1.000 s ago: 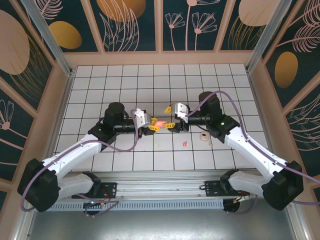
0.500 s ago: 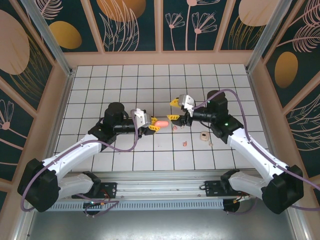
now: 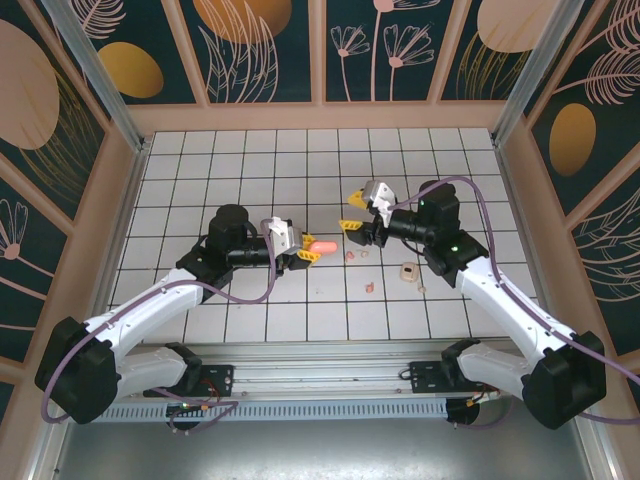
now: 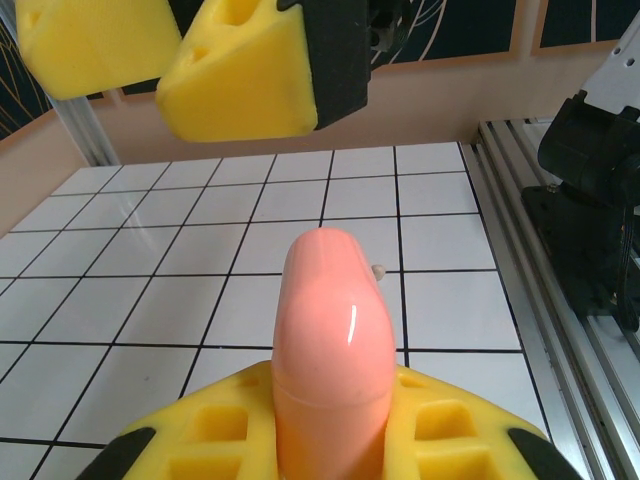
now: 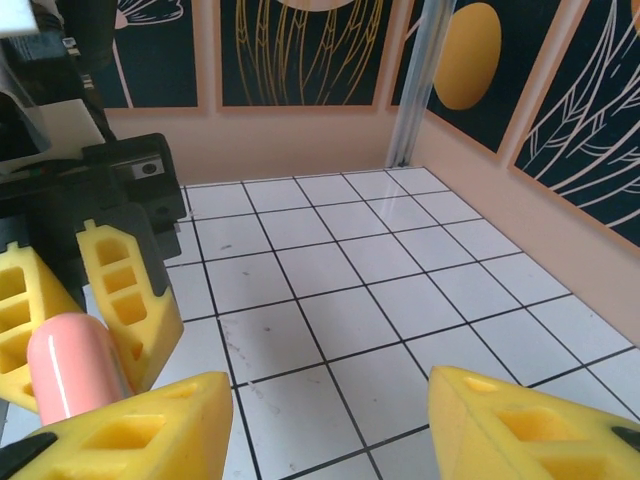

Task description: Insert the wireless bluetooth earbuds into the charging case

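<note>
Charging case (image 3: 321, 243): clamped narrowly between the yellow pads of the left hand (image 3: 310, 249), held above the white tiled tabletop (image 3: 200, 160). Its rounded end sticks out toward the right hand (image 3: 354, 213). Right hand: jaws partly apart, nothing between them, close to the case but apart from it. Wireless bluetooth earbuds (image 3: 371, 288): small pink pieces lying on the tabletop below the right hand. Beige rounded object (image 3: 408, 272) near them, to the right.

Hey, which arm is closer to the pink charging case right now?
The left arm: its jaws are shut on the charging case. The right arm's jaws stand open a little to the case's right, not touching it.
</note>
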